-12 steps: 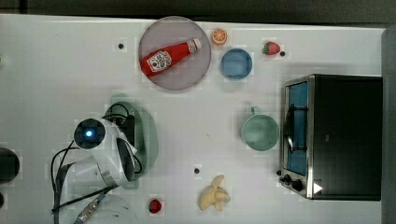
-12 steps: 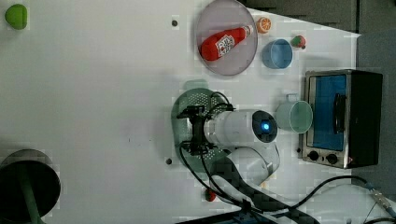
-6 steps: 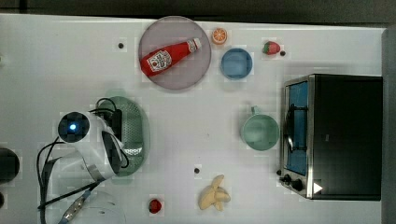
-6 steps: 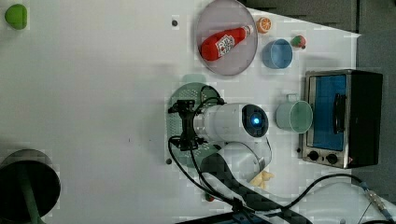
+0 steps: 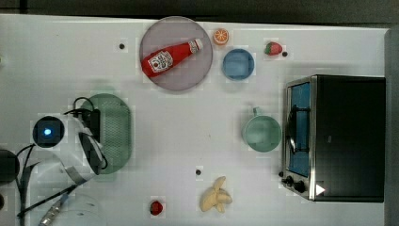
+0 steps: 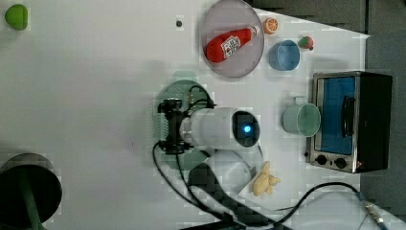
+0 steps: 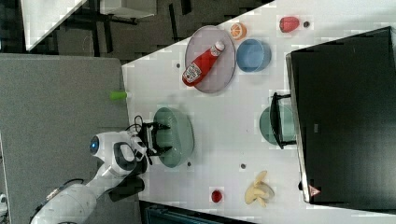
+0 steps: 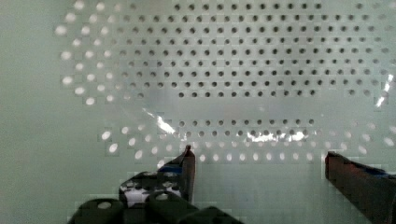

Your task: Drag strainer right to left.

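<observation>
Gripper (image 8: 257, 163) spread inside strainer (image 8: 224, 70) (perforations close-up)

claw (image 8: 259, 161) wide open, pointing down; fingers (image 8: 187, 163) spread well apart; white arm (image 6: 215, 128) bent low.

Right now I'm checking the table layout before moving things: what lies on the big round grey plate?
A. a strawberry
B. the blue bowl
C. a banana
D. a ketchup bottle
D: the red ketchup bottle lies on its side across the round grey plate, while the banana, strawberry and blue bowl sit on the table off it.
</observation>
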Robot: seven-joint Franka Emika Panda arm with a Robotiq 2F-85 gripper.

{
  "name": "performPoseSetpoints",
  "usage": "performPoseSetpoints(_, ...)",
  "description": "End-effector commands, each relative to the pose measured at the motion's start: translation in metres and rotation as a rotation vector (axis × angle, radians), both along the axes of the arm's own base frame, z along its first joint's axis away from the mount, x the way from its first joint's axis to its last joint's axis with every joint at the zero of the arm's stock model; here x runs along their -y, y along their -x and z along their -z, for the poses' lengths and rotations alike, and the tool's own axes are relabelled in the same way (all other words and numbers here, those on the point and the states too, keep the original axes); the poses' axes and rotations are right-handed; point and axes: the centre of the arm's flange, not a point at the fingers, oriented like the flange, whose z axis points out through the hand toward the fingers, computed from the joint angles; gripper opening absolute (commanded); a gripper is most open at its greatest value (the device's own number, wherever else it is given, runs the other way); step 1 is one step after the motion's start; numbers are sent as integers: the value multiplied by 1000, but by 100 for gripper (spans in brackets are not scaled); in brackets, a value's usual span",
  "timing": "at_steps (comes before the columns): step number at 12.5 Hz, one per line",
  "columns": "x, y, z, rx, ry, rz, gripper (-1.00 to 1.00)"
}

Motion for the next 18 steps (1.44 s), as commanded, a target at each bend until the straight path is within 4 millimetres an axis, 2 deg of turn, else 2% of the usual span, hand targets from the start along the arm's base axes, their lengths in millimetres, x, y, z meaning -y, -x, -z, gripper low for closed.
performPoseSetpoints(1, -28, 4, -3, -3, -12, 32, 100)
performPoseSetpoints(7, -50, 5, -3, 6, -35, 19, 100)
performPoseSetpoints(9, -49, 1, -9, 15, -37, 24, 100)
performPoseSetpoints(11, -35, -7, -27, 7, -9, 5, 100)
performPoseSetpoints(13, -10, -24, -72, 5, 21, -103, 100)
performPoseSetpoints(15, 24, -49, -138, 56, 19, -236, 100)
performPoseSetpoints(16, 49, -61, -172, 83, 18, -272, 100)
performPoseSetpoints(18, 111, -80, -239, 116, 17, -297, 100)
